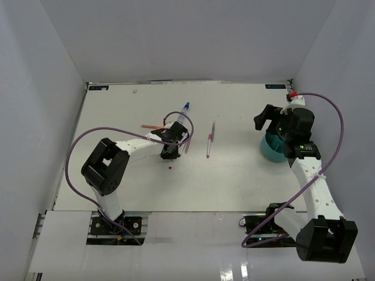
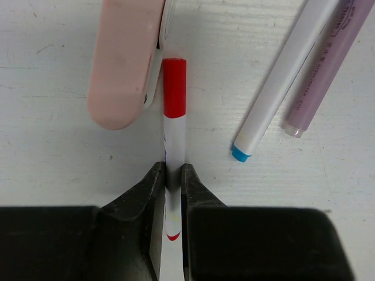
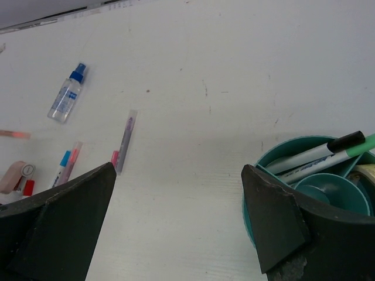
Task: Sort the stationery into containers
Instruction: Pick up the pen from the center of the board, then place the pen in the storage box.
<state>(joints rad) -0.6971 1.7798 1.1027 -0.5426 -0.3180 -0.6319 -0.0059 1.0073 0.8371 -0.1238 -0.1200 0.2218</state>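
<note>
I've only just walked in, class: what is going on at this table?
The left pincer is shut on a red-capped pen, down by the table next to a pink block. The right pincer is open and empty beside the teal bowl, which holds a marker and a green pen. A bottle, a blue-tipped pen and a few other pens lie unsorted on the table.
</note>
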